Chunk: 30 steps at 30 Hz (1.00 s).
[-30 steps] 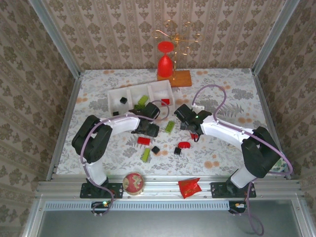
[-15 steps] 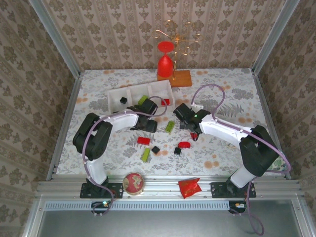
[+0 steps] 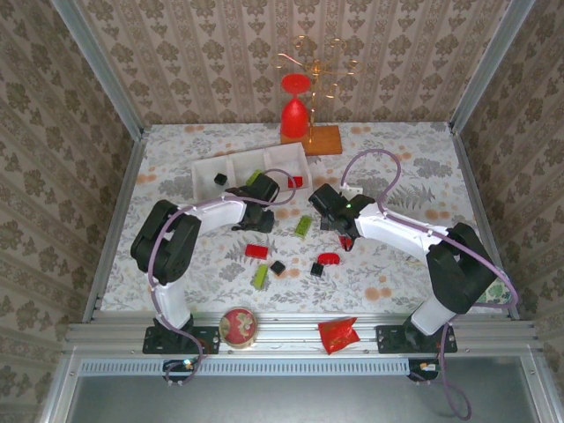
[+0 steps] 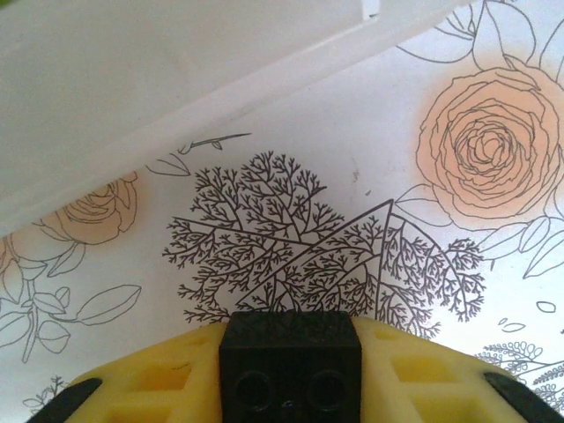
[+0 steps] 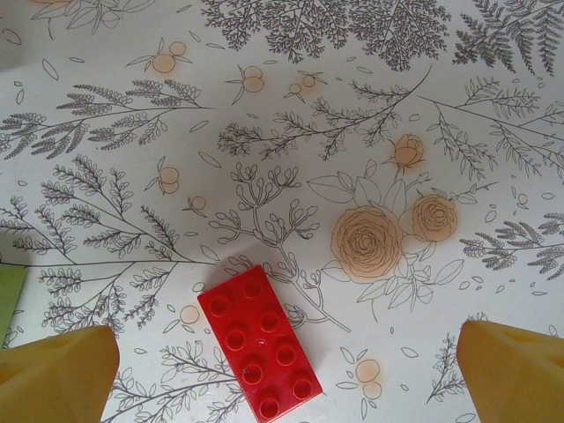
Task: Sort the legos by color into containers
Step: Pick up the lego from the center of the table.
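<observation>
The left gripper (image 4: 291, 392) is down at table height by the near wall of the white tray (image 4: 167, 115). Its jaws are closing on a small matte black brick (image 4: 289, 351), two round sockets facing the lens. Judging by colour, the tray's left compartment, where a black cube (image 3: 219, 179) already lies, is its goal. The right gripper (image 5: 282, 374) has barely shifted. Its yellow fingers stand spread wide either side of a glossy red eight-stud brick (image 5: 260, 352), which lies flat on the flower-printed cloth (image 5: 379, 238) to the near right of the tray, ungrasped.
</observation>
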Available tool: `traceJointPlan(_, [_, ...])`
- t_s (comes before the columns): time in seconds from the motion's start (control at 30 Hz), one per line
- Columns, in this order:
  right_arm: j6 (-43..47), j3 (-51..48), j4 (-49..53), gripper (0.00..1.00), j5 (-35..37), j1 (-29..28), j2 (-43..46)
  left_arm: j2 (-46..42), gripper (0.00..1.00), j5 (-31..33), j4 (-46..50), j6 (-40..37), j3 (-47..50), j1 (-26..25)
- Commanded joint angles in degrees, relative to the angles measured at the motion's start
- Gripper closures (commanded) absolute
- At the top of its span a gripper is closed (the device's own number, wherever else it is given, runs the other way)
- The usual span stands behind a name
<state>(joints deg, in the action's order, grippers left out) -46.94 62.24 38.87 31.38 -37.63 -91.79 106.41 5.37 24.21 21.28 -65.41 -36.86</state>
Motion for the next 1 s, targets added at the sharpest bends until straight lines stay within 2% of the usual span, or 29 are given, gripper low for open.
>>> traceJointPlan(0.0, [-1.92, 1.4, 2.17, 0.0, 2.3, 0.25, -0.32, -0.43, 0.72, -0.3, -1.47, 0.46, 2.04, 0.07])
traceJointPlan(0.1, [-1.63, 1.52, 2.17, 0.0, 2.55, 0.27, -0.15, -1.65, 0.76, -0.29, -1.99, 0.91, 2.9, -0.04])
traceJointPlan(0.43, [-0.54, -0.06, 1.34, 0.0, 3.25, 0.23, 1.72, -8.78, 0.8, 1.76, -3.48, 2.27, 7.05, -0.33])
traceJointPlan(0.97, [-0.96, -3.38, 1.21, 0.0, 3.0, 0.01, 4.67, -21.65, 0.8, 4.03, -2.81, -0.42, 11.22, -0.29])
